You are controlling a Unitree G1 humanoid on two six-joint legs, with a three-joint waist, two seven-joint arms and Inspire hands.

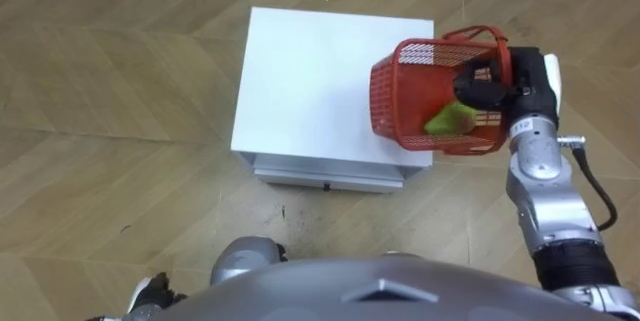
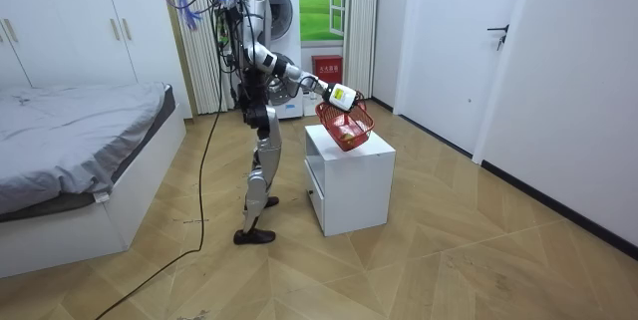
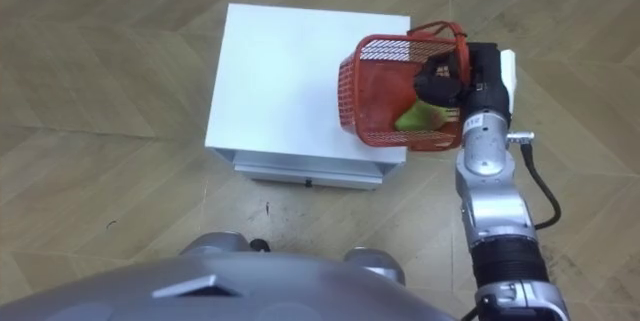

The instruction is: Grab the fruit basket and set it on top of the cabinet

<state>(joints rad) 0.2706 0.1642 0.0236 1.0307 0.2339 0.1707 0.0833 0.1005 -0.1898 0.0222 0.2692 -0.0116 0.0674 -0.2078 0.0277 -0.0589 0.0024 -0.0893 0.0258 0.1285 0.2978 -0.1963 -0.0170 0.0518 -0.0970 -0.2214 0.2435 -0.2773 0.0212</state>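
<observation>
Red plastic mesh basket [image 1: 395, 101], kinda glossy. Smooth matt white worktop [image 1: 300, 81], looks like laminate. Wood parquet floor [image 1: 100, 111] with a soft sheen. Matt black fingers [image 1: 478, 83]. Grey cloth on the bed [image 2: 70, 121], soft and matt.

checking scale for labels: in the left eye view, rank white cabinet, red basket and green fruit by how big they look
1. white cabinet
2. red basket
3. green fruit, lying in the basket

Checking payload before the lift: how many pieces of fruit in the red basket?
1: a yellow-green fruit lies inside the red basket, held tilted by the right hand over the white cabinet. More may be hidden behind the hand or mesh.
</observation>
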